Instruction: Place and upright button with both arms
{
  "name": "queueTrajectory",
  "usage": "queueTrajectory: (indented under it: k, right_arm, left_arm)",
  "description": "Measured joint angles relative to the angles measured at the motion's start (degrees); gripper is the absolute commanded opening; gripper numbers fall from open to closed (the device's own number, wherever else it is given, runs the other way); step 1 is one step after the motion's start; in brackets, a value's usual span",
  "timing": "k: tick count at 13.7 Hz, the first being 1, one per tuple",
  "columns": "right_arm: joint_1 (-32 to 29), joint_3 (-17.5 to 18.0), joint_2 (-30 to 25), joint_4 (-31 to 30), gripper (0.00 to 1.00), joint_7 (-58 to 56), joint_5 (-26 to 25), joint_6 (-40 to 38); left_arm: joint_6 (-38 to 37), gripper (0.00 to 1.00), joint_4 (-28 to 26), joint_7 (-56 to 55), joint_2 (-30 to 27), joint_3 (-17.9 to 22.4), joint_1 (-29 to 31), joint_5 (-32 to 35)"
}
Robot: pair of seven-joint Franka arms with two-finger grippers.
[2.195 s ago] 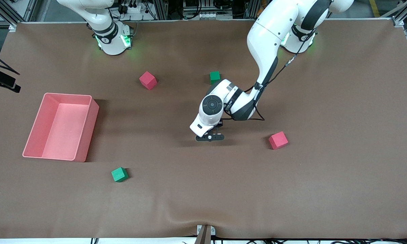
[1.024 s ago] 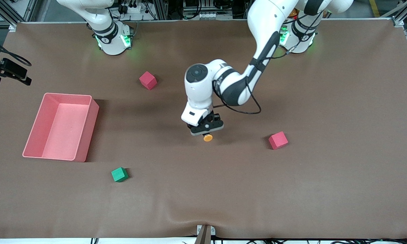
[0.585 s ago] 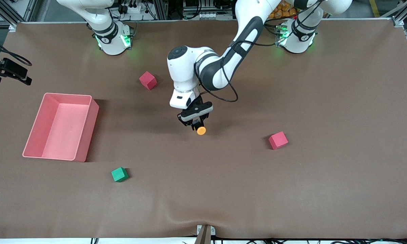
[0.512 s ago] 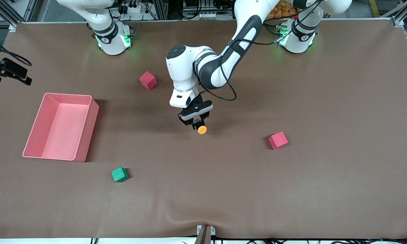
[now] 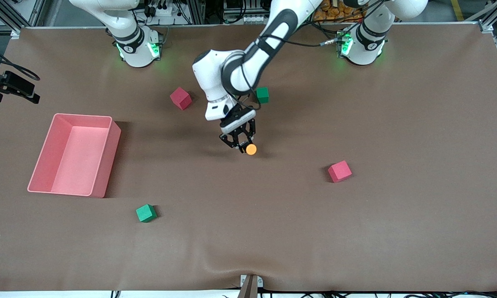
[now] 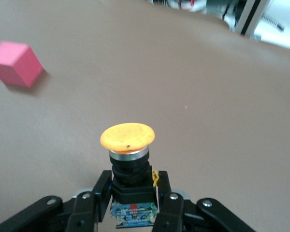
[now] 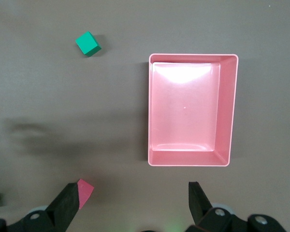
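Brown tabletop [image 5: 356, 231] with foam cubes, pink bin [image 5: 72, 155] | you hold the button [image 5: 250, 149] in the left gripper [image 5: 241, 145] over mid-tabletop, jaws pinching its black body | judged light, rigid, smooth-capped: keep grip on body, not cap | round orange cap, short black barrel | right gripper [image 7: 135, 203] waits, spread, above bin.

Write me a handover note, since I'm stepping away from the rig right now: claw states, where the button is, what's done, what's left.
Left claw: shut on the button, held by its black body, orange cap pointing away from the claw, over bare table near the middle.
Right claw: open, holds nothing, waits high over the pink bin.
Done: button picked up.
Left: set it down and stand it upright, with the right arm helping.
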Motion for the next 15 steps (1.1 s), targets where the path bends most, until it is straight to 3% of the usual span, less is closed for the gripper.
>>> queueTrajectory:
  k: [8,15]
  right_arm:
    - [-1.06,-0.10,0.99,-0.77,1.00,0.00,-0.08,0.96]
    - [-2.47,-0.15,2.18,-0.80,1.00,0.00,-0.09,2.34]
  left_arm:
    - [-6.37,0.00,-0.22,-12.86,5.56,0.35,-7.00,13.26]
    - [-7.15,0.00,-0.29,-21.00,9.69,0.46,-9.67,18.64]
